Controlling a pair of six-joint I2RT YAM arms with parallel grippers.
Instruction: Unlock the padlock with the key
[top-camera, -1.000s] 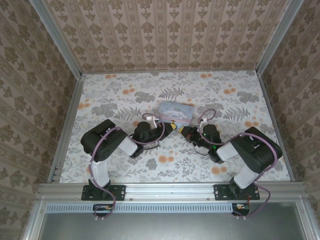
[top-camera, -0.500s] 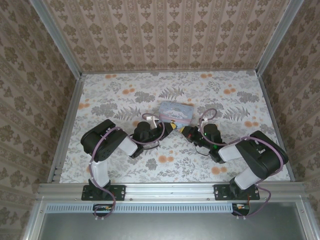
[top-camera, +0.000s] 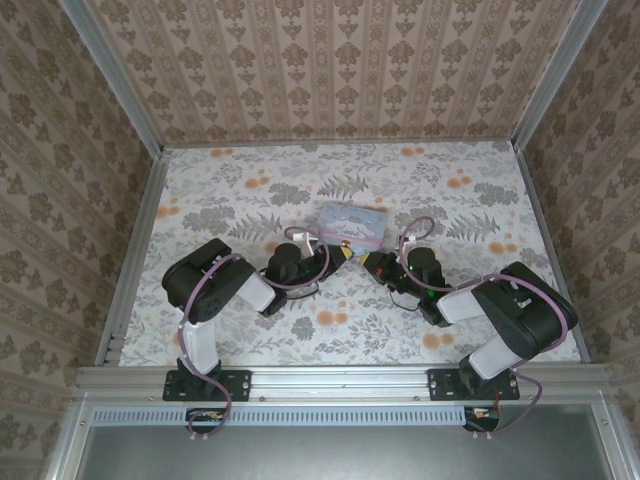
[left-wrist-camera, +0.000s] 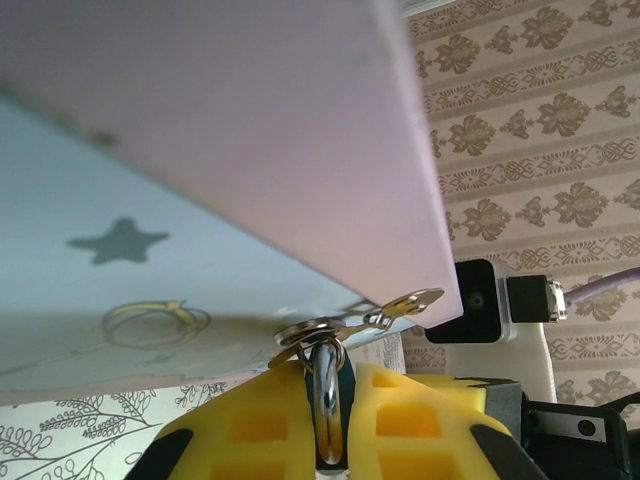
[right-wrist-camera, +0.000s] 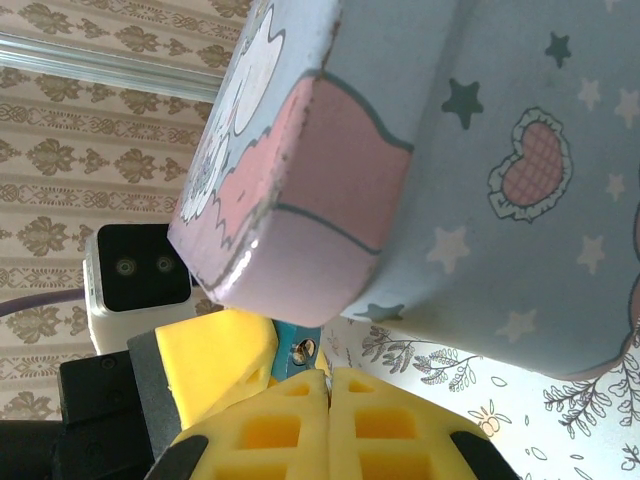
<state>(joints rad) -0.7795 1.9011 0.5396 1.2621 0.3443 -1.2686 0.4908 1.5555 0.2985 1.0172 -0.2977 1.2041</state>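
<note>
My left gripper (left-wrist-camera: 335, 375) is clamped on the padlock (left-wrist-camera: 327, 410) at the bottom centre of the left wrist view. The padlock's silver shackle rises between my yellow fingers, just under the pale blue tin (left-wrist-camera: 150, 250), and a metal ring (left-wrist-camera: 303, 333) sits at the shackle's top. My right gripper (right-wrist-camera: 329, 385) has its jaws pressed together at the bottom centre of its own view, just beside the padlock's teal body.

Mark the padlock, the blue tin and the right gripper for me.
padlock (right-wrist-camera: 306, 342), right wrist view, teal body beside its metal part.
tin (right-wrist-camera: 480, 235), right wrist view, pale blue side face.
right gripper (right-wrist-camera: 328, 383), right wrist view, seam between the shut yellow fingertips.
</note>
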